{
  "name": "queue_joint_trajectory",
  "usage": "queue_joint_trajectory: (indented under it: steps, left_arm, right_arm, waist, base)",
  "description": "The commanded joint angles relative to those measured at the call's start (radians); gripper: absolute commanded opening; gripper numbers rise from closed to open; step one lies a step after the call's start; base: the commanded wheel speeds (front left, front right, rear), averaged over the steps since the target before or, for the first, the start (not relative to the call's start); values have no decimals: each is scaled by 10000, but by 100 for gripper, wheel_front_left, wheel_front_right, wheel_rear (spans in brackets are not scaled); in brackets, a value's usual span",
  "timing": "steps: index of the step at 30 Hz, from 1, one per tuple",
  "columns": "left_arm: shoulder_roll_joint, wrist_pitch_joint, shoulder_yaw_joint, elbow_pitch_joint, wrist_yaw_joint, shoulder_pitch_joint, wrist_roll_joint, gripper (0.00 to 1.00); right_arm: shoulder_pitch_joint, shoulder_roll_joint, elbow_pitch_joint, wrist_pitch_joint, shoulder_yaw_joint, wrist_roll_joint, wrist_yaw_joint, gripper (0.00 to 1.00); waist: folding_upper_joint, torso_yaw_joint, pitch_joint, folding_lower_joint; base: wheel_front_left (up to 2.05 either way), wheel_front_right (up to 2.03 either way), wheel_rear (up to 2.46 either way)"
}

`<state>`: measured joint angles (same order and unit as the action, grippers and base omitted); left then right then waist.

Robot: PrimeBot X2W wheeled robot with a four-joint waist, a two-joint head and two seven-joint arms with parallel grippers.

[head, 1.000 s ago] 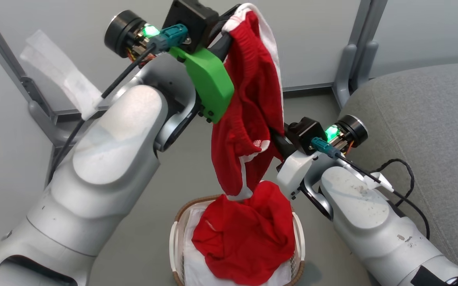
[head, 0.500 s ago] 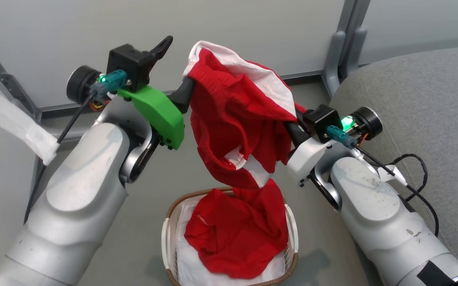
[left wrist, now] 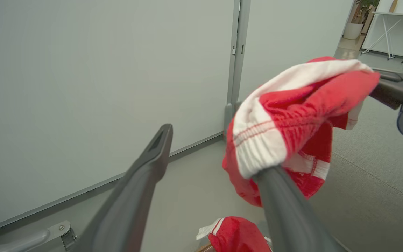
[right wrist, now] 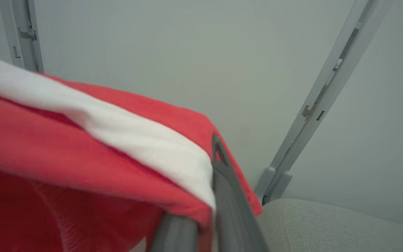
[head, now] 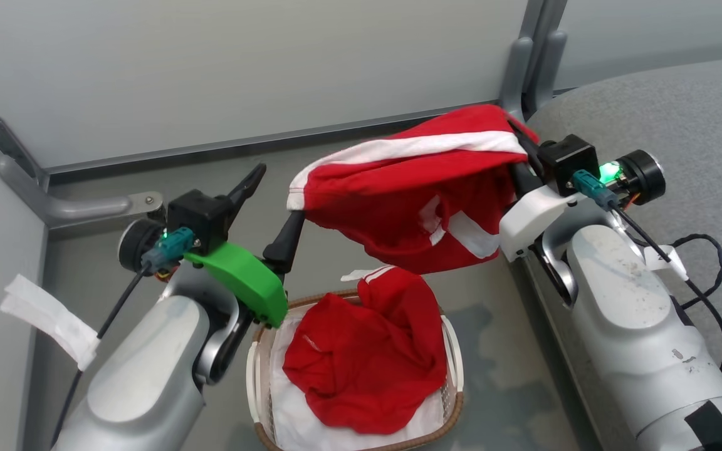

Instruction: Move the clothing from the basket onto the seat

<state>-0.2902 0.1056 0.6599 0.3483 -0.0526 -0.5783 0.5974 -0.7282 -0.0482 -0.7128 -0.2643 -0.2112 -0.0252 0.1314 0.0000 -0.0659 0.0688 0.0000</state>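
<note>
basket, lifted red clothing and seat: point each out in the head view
basket [head: 252,378], head view, white side handle on its left rim
lifted clothing [head: 386,200], head view, red fabric below the white stripe
seat [head: 699,113], head view, bare grey cushion top

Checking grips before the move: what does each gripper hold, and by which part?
Right gripper is shut on the clothing at its white-striped edge. Left gripper is open, holding nothing; it merely drapes over one finger.

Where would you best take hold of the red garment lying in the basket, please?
Grip the bunched hump with white stripes at the red garment's far end, coming straight down from above: it seems to stand proud of the basket rim, while the rest lies flat on the white lining.
</note>
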Motion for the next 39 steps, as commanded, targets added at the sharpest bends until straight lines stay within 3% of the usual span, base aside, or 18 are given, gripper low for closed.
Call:
queue_joint_trajectory:
  steps: [1, 12, 17, 28, 39]
  left_arm:
    - [10, 93, 35, -108, 95, 329, 63, 100]
    - [150, 419, 384, -547, 265, 1341, 85, 100]
    - [248, 906, 554, -599, 133, 1425, -128, 100]
    - [459, 1309, 752, -246, 39, 1479, -284, 100]
    - [286, 1436, 874, -291, 60, 1327, -603, 100]
  right_arm:
    - [128, -69, 80, -3, 211, -152, -14, 0]
    - [554, -347, 543, -3, 1310, -803, -12, 0]
    - [896, -440, 903, -3, 1543, -886, -14, 0]
    - [1925, -181, 2383, -3, 1654, -567, -12, 0]
    - [2687, -50, 3489, -3, 1672, -215, -14, 0]
  waist:
    - [0, -47, 19, 0]
    - [0, -472, 198, 0]
    - [0, -823, 336, 0]
    - [0, -2242, 799, 0]
    - [0, -3687, 1459, 0]
  base:
    - [0, 0, 0]
    - [0, 0, 0]
    - [0, 0, 0]
    - [0, 0, 0]
    - [0, 0, 0]
